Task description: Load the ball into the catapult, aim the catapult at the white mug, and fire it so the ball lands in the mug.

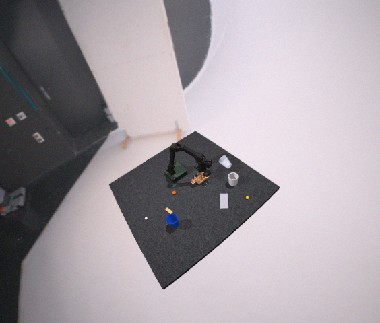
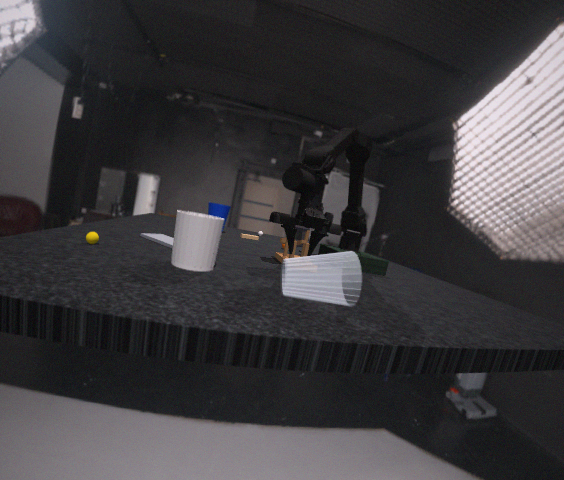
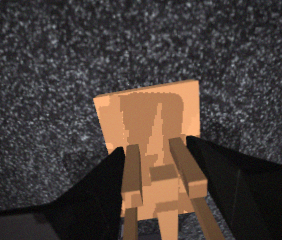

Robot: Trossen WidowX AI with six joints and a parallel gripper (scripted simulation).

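Observation:
The wooden catapult stands on the dark table in front of the arm's base. My gripper points down over it and is shut on its two upright side rails, one finger against each outer side. The white mug stands upright a short way from the catapult. An orange ball, a white ball and a yellow ball lie apart on the table. No ball shows in the visible part of the catapult; its spoon end is out of the wrist view.
A translucent cup lies on its side near the mug. A flat grey slab, a blue cup and a small wooden block are farther off. The arm stands on a green base.

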